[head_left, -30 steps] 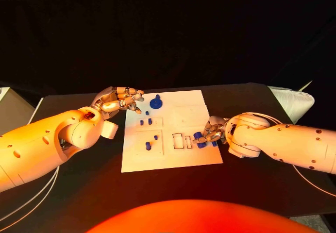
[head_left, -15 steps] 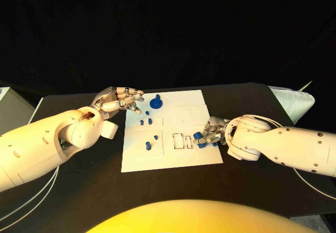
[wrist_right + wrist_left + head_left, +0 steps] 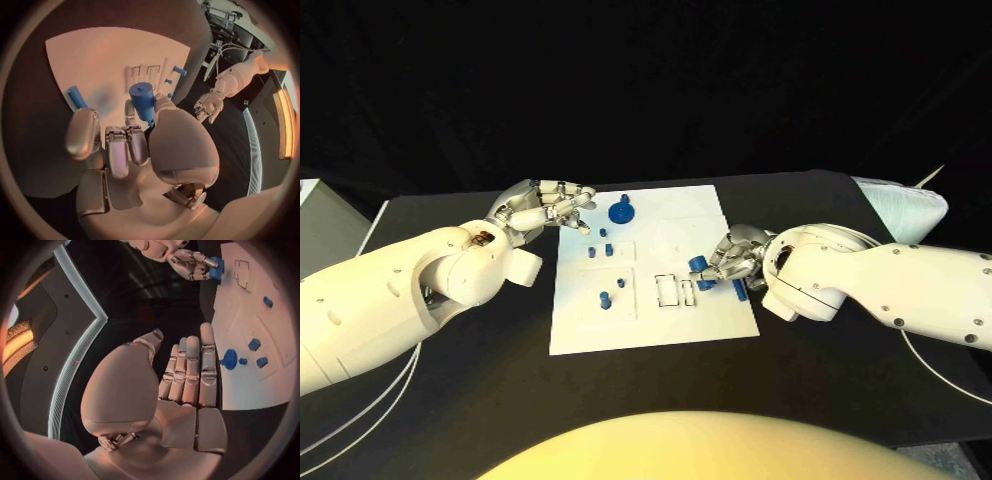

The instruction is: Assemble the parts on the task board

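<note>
Here the right hand (image 3: 728, 268) grips a short blue peg (image 3: 143, 101) between thumb and fingers, low over the right side of the white board (image 3: 678, 325), just beside the outlined rectangular slots (image 3: 674, 291). The peg's long axis seems to lie roughly level, though the head view hides most of it behind the fingers, so its exact tilt is hard to judge. The slots lie toward the board's middle from this hand, so the right hand is by far the nearer one for the seating. A second blue peg (image 3: 77, 97) lies on the board close by. The left hand (image 3: 545, 207) hovers at the board's far left edge, fingers partly curled, holding nothing, near the round blue knob (image 3: 620, 211).
</note>
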{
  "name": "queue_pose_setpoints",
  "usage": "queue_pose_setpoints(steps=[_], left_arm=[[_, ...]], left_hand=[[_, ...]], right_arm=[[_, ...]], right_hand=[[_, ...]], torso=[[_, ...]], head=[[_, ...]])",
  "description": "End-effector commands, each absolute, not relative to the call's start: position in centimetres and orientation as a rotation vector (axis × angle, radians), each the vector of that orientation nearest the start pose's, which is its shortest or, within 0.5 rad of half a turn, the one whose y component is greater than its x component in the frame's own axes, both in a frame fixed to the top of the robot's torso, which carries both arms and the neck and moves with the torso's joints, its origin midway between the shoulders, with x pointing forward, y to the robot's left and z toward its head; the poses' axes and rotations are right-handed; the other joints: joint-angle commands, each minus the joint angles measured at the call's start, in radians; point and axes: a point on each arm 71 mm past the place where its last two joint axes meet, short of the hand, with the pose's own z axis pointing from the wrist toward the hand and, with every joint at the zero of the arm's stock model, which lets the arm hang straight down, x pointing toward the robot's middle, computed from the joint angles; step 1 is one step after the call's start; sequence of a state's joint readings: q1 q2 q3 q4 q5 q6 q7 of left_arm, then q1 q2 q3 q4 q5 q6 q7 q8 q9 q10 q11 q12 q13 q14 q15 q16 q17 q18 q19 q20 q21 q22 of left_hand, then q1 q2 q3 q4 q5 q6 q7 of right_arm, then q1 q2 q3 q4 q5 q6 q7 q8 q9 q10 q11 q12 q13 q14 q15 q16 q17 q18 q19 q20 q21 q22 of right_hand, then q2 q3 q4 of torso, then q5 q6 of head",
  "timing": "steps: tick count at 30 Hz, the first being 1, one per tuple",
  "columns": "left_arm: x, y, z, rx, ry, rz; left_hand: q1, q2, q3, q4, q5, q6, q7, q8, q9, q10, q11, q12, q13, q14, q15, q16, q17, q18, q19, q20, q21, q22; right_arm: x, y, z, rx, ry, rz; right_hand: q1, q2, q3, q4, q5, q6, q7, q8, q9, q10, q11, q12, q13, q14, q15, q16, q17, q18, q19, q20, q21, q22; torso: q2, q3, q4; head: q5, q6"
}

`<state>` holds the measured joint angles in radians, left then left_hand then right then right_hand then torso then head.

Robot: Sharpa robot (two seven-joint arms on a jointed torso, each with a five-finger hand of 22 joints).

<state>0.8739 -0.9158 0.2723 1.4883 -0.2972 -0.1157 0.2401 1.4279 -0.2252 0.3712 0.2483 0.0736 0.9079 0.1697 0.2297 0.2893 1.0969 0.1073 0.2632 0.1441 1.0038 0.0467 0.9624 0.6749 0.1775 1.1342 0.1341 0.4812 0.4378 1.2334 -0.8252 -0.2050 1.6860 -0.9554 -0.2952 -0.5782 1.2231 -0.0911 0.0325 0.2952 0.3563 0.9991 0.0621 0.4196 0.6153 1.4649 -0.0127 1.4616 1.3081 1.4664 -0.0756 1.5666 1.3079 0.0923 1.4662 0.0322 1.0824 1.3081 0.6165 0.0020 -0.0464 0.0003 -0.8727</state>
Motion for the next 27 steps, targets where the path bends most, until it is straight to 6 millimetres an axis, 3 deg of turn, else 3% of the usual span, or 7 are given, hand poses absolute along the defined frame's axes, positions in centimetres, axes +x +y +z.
queue_pose_setpoints(steps=[1,12,27], left_arm=[[46.8,25.1,-22.9,-1.073,1.593,-1.532],[46.7,24.9,-22.8,-1.073,1.593,-1.541],[46.7,24.9,-22.8,-1.074,1.597,-1.547]], left_hand=[[0.011,-0.003,-0.002,0.003,0.001,-0.004,-0.001,0.007,0.001,-0.008,0.001,0.003,0.001,-0.008,0.000,-0.002,-0.002,-0.002,-0.007,0.002,0.006,0.001],[0.012,-0.003,-0.001,0.003,0.002,-0.004,-0.001,0.007,0.002,-0.009,0.001,0.003,0.002,-0.009,0.000,-0.003,-0.002,-0.002,-0.008,0.002,0.008,0.003],[0.013,-0.002,-0.001,0.003,0.002,-0.004,-0.001,0.007,0.002,-0.009,0.002,0.003,0.002,-0.010,0.000,-0.003,-0.003,-0.002,-0.010,0.002,0.008,0.004]], right_arm=[[42.9,-17.0,-24.4,0.510,2.225,0.536],[43.0,-14.4,-25.9,0.419,2.316,0.541],[43.6,-13.7,-26.8,0.336,2.316,0.492]], right_hand=[[0.024,0.028,0.011,-0.003,-0.002,0.017,-0.009,0.011,0.008,0.036,-0.006,0.005,0.165,0.104,-0.006,0.003,0.260,-0.009,0.019,-0.005,0.005,0.044],[-0.008,0.022,0.015,-0.003,-0.029,0.016,-0.007,0.011,0.006,0.029,-0.004,-0.006,0.157,0.102,-0.004,0.000,0.254,-0.007,0.016,-0.005,-0.009,0.040],[-0.051,0.012,0.010,-0.003,-0.051,0.017,-0.005,0.016,0.007,0.028,-0.002,-0.010,0.156,0.102,-0.002,0.000,0.253,-0.007,0.015,-0.003,-0.011,0.042]], torso=[[0.002,0.0009,0.0011],[0.003,0.0010,0.0019],[0.004,0.0011,0.0005]], head=[[0.003,0.000],[0.009,0.000],[0.012,0.000]])
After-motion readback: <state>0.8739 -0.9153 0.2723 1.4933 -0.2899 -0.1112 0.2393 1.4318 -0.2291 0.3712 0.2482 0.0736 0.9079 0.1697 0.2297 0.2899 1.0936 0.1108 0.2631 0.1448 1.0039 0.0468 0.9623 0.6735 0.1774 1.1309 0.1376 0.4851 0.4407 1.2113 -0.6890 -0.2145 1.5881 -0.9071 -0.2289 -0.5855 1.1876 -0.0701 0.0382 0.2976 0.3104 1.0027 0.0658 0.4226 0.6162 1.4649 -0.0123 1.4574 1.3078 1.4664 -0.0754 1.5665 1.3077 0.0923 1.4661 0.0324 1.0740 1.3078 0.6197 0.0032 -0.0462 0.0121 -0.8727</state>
